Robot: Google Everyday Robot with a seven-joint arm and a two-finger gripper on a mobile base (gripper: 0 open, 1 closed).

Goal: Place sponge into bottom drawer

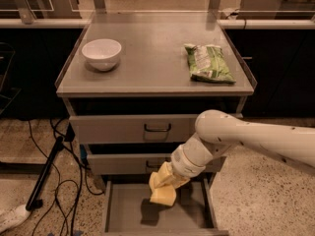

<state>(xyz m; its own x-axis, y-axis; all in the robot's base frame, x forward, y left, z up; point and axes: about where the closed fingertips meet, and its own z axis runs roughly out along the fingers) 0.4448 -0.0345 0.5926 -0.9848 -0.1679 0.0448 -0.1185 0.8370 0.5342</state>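
The bottom drawer [123, 215] stands pulled open at the foot of the grey cabinet, its flat floor bare. My gripper [161, 185] hangs over the drawer's middle, just below the front of the middle drawer, on the end of the white arm [236, 136] that reaches in from the right. Its yellow padded fingers [156, 178] are shut on the sponge [164, 196], a pale-yellow block that pokes out below them. The sponge is a little above the drawer floor and throws a shadow on it.
On the cabinet top stand a white bowl [101, 53] at the left and a green crinkly bag [208, 63] at the right. The two upper drawers [133, 128] are nearly closed. Black cables [47, 176] lie on the floor to the left.
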